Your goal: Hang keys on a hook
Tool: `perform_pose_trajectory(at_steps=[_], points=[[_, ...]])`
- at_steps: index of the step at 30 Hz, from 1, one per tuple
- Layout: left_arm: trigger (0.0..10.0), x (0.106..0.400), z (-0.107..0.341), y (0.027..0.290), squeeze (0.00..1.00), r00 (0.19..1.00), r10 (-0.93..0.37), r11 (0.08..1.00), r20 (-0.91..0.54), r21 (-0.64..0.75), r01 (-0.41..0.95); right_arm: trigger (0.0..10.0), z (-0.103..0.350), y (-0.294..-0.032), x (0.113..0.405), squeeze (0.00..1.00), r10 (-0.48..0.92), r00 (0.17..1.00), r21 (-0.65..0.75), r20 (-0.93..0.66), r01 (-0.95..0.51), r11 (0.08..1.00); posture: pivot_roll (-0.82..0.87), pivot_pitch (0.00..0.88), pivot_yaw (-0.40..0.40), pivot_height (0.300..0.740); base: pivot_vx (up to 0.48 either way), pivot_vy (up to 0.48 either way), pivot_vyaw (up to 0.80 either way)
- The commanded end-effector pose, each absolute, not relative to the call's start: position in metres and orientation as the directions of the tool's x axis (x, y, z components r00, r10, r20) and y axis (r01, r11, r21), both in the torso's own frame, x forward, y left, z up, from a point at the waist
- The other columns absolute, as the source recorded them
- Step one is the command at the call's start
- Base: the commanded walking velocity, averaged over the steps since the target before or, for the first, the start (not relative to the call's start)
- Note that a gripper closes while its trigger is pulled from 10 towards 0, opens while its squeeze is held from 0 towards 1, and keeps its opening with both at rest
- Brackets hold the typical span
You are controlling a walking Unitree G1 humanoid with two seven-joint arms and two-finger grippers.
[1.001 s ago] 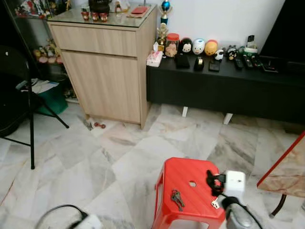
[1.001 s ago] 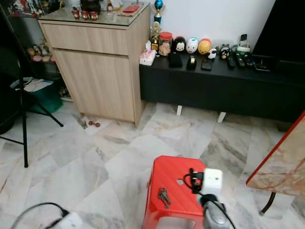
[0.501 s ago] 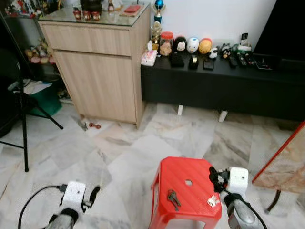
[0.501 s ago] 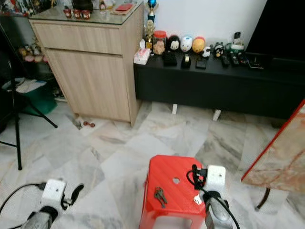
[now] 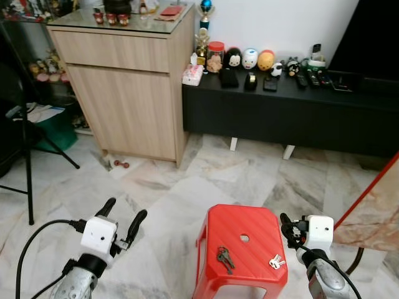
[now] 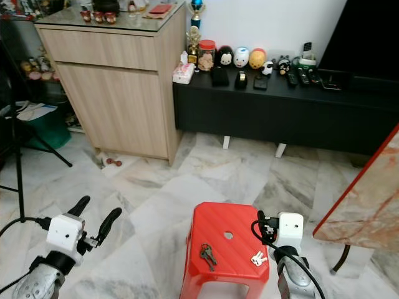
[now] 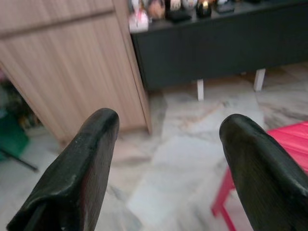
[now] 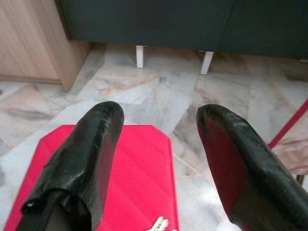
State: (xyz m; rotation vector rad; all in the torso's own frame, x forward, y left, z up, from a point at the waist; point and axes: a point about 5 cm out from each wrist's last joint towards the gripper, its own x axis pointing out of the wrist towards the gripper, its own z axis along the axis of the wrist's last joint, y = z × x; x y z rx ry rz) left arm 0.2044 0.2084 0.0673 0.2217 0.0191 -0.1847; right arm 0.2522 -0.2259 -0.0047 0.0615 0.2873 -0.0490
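Both end effectors have their fingers apart and hold nothing: the right end effector (image 5: 288, 228) hovers at the right edge of the red stool (image 5: 232, 225), while the left end effector (image 5: 123, 221) has risen into view over the marble floor (image 5: 174, 187), well left of the stool. On the stool top lie a dark bunch of keys (image 5: 224, 259) and, nearer the right arm, a small bunch of pale silver keys (image 5: 275, 262). With both arms now raised, a pickup looks imminent. No hook can be made out. Open floor separates the stool from the wooden cabinet (image 5: 124, 87) and black bench (image 5: 287, 112); a marble-topped table (image 5: 377, 215) crowds the right.
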Motion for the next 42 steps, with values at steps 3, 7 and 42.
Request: perform_pose_trajectory(at_steps=[3,7,42], points=[[10.0,0.209,0.061,0.213,0.00,0.991,-0.112,0.970,-0.078,0.208,0.126,10.0,0.002,-0.230,0.258,0.00,-0.048,0.963,0.052,-0.264,0.064,0.997,0.06,0.000,-0.090,0.740,0.000,0.000,0.00],[10.0,0.208,0.053,0.223,0.00,0.994,-0.002,0.990,-0.106,0.138,0.017,10.0,0.010,-0.230,0.265,0.00,-0.040,0.971,0.051,-0.234,0.054,0.997,0.05,0.000,-0.100,0.740,0.000,0.000,0.00],[10.0,0.175,-0.074,0.237,0.00,0.638,0.149,0.985,-0.756,0.167,-0.033,10.0,-0.007,-0.177,0.266,0.00,0.026,0.958,0.225,-0.287,0.040,0.974,0.07,0.000,-0.060,0.740,0.000,0.000,0.00]])
